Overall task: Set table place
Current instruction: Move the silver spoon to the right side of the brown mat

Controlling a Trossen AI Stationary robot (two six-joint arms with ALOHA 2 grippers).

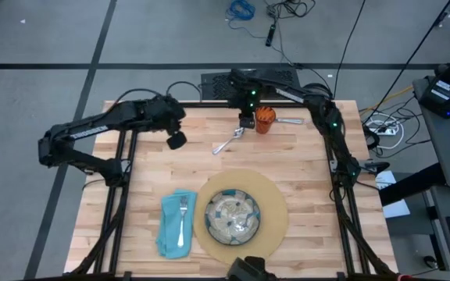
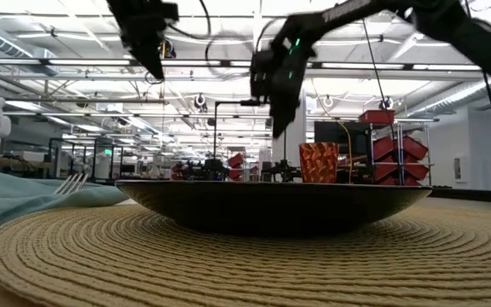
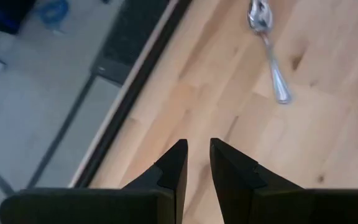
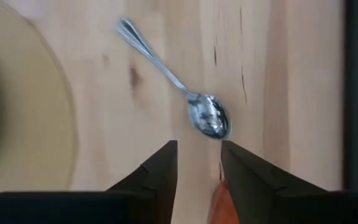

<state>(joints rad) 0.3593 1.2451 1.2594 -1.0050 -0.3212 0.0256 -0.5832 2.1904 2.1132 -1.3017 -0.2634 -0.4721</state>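
Orange cup (image 1: 266,120) beside spoon (image 1: 226,143)

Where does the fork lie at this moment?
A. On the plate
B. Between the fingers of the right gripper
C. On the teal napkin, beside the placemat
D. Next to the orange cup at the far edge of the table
C. In the high view the fork lies on the teal napkin, just left of the round placemat; the utensil near the orange cup is the spoon.

Dark plate (image 2: 271,205) on woven placemat (image 2: 245,260), orange cup (image 2: 318,162) behind.
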